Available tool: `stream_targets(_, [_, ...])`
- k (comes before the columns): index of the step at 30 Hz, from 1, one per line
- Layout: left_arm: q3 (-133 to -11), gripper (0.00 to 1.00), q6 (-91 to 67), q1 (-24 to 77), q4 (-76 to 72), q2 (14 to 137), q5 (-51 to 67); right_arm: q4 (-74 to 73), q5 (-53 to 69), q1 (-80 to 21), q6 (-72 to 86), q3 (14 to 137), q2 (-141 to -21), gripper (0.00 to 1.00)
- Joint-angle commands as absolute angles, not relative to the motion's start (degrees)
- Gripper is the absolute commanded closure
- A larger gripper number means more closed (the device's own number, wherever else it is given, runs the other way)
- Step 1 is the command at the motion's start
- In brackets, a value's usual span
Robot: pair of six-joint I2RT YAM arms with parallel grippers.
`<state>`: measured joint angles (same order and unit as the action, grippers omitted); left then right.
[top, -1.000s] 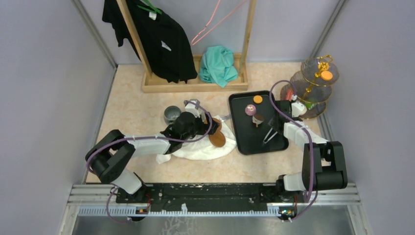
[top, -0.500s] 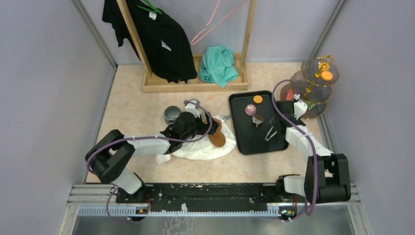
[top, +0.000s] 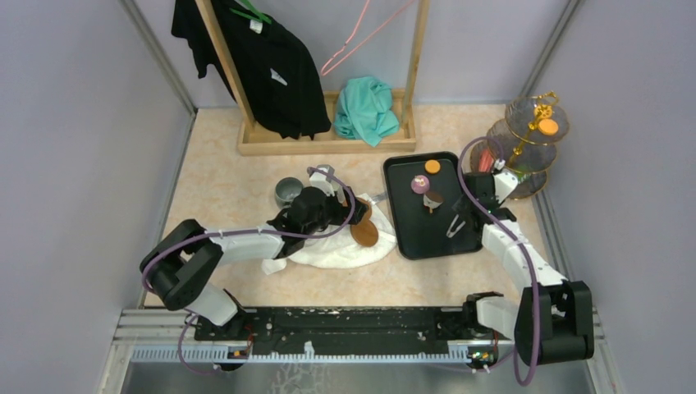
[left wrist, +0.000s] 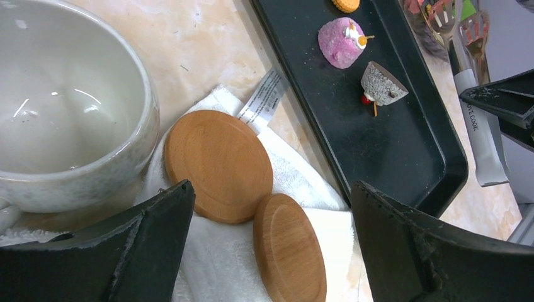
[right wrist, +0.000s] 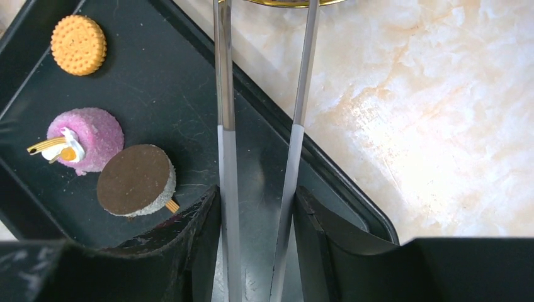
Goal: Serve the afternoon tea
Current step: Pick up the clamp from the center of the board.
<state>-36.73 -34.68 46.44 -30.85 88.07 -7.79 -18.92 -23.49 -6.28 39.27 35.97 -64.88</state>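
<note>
Now your right claw (right wrist: pixel 257 214) grips the tongs (right wrist: pixel 223 94); your left claw (left wrist: pixel 271 189) hangs wide open. Pinch the pink sweet (right wrist: pixel 85 138) on the black tray (right wrist: pixel 157 82) softly, then carry it to the glass stand (top: pixel 513 148).

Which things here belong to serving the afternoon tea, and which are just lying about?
Job: three-tier stand, orange biscuit, pink sweet, brown-topped sweet, grey mug, tongs in the right claw, black tray.
Lying about: wooden coasters, white towel, black shirt, teal cloth, wooden rack.
</note>
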Motion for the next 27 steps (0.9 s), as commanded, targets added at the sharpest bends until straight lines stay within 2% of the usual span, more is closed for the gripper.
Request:
stream_targets(1, [-36.3,0.02,-35.0,46.1,-31.7,86.4,-6.8,-18.3,-25.8,-7.2,40.1,35.4,-61.4,0.58])
stream_targets(27, [-35.7,0.03,-35.8,46.2,-32.0,85.6,-5.7,-22.4,-28.2,-8.6,39.0,33.7,-51.4,0.65])
